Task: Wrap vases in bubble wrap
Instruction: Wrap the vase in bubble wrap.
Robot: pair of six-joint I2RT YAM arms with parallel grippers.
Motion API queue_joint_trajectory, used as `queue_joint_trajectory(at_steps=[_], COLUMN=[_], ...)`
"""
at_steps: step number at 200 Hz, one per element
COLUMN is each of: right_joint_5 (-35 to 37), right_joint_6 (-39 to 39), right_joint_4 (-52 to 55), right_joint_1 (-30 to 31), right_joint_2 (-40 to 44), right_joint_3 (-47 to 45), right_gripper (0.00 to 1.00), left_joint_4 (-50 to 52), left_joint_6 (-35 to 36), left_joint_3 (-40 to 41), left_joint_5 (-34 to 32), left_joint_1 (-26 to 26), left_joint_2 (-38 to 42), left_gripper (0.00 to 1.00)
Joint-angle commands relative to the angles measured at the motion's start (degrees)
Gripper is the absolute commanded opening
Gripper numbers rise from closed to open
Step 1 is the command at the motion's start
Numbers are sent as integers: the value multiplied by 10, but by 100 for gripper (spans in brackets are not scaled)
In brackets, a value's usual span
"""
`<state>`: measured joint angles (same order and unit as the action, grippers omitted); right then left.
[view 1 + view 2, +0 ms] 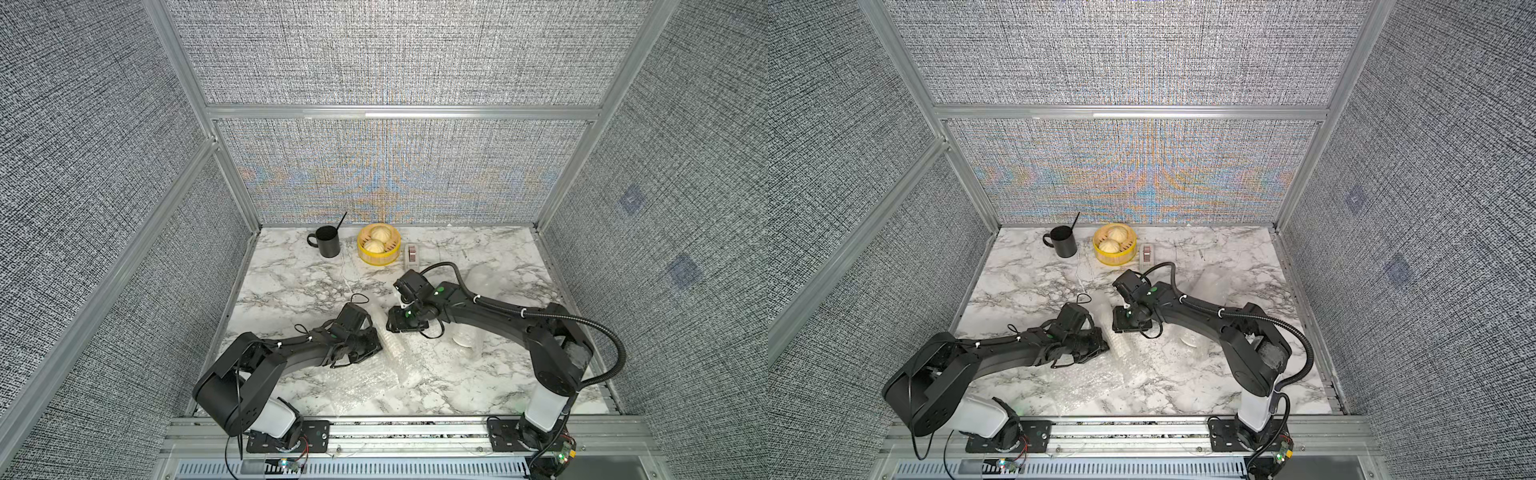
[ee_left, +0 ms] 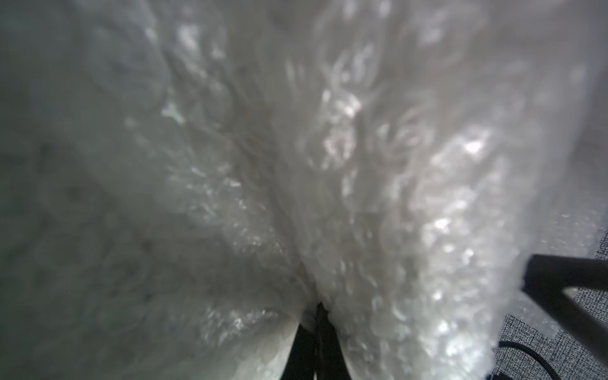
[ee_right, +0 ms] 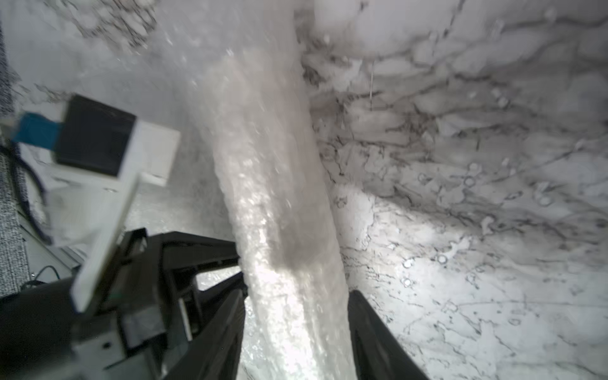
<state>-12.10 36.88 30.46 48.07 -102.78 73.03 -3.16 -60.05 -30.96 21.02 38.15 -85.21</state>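
Marble-patterned counter point(image 1: 291, 282), and at its front middle a roll of bubble wrap point(image 1: 390, 347) lies between the two arms, with part of the sheet spread flat toward the near edge; what is inside the roll is too blurred to make out. The left end effector point(image 2: 317, 316) is pressed together, pinching a fold of the wrap, while the right end effector point(image 3: 297, 292) stands spread, one finger on either side of the roll. A black mug point(image 1: 328, 242) and a yellow steamer basket point(image 1: 380, 259) sit close together at the back.
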Motion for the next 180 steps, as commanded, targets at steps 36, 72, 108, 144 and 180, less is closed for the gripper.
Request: queue_joint_trajectory(at_steps=[36, 72, 108, 144, 180], right_joint_5=[-24, -1, 18, 25, 40], right_joint_6=[-40, -67, -76, -78, -79], right_joint_4=[-3, 14, 17, 18, 23], right_joint_1=[7, 10, 15, 24, 33], right_joint_2=[-24, -47, -49, -55, -50], right_joint_3=[-15, -8, -12, -6, -2], right_gripper=[57, 53, 49, 49, 49], left_joint_4=[-8, -6, 7, 46, 70], left_joint_6=[8, 7, 3, 8, 1], left_joint_3=[-10, -12, 3, 21, 16], left_joint_5=[1, 0, 3, 8, 9], left_joint_1=[0, 0, -12, -37, -58], left_joint_2=[-16, -16, 22, 73, 128], left_gripper=[0, 0, 21, 38, 39])
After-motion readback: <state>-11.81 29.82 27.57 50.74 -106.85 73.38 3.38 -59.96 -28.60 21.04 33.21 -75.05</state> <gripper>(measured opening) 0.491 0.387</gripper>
